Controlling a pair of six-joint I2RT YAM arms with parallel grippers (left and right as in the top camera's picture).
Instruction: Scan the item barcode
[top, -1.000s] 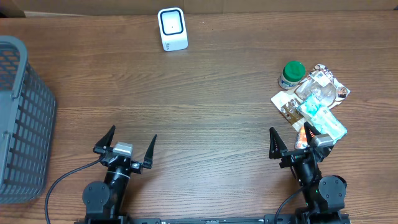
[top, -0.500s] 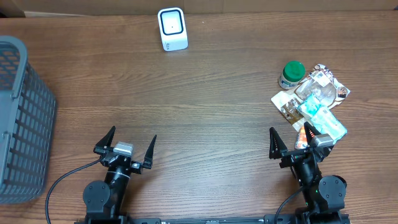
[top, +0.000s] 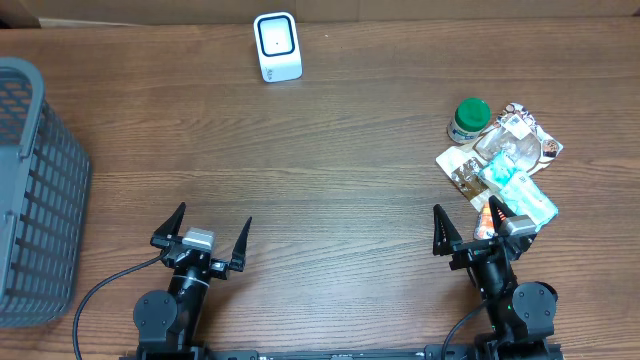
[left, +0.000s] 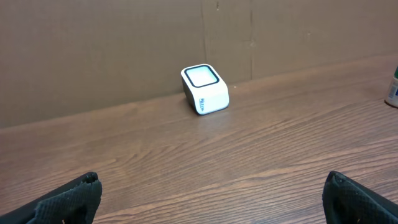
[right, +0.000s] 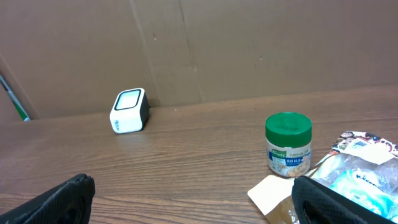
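right gripper (top: 465, 222) released, empty | left gripper (top: 213, 225) released, empty | item pile (top: 503, 162) just beyond right gripper

White scanner (top: 277, 46) with a dark-rimmed window on top stood upright at the table's far edge. Green-lidded jar (top: 468, 120) stood upright on the right, just beside a heap of packets (top: 512, 138). Teal packet (top: 520, 195) lay flat on the heap's near end. Scanner and heap were well apart.
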